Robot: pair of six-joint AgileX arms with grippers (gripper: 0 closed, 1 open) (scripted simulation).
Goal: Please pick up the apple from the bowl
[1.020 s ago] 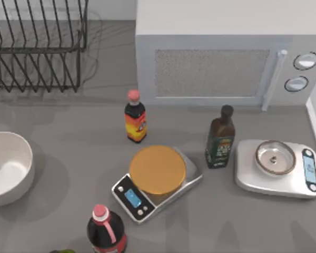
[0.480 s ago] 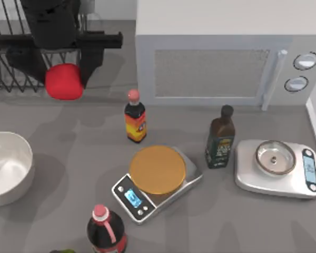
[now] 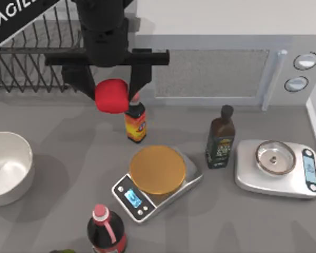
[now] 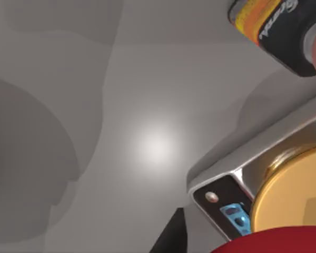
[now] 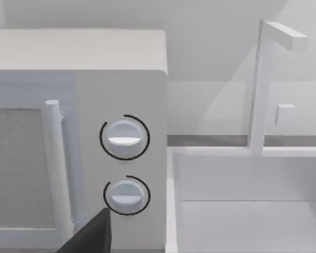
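Note:
High above the table, my left gripper (image 3: 112, 90) is shut on the bright-red apple (image 3: 110, 98). It hangs over the back of the table, just left of the red-capped sauce bottle (image 3: 135, 120) and in front of the microwave's left corner. The apple's red edge (image 4: 276, 241) shows in the left wrist view, below the orange scale plate (image 4: 292, 195). At the top view's left edge stands the white bowl (image 3: 5, 167), with nothing inside it. A dark fingertip (image 5: 92, 236) of my right gripper points at the microwave's knobs.
A black dish rack (image 3: 31, 58) stands at the back left and a microwave (image 3: 226, 58) at the back. An orange-plated scale (image 3: 157, 182), a dark oil bottle (image 3: 220, 138), a silver scale (image 3: 276, 167) and a red-capped bottle (image 3: 106, 232) stand on the table.
My left arm came into view holding the apple, then carried it to the right, from over the dish rack to beside the sauce bottle.

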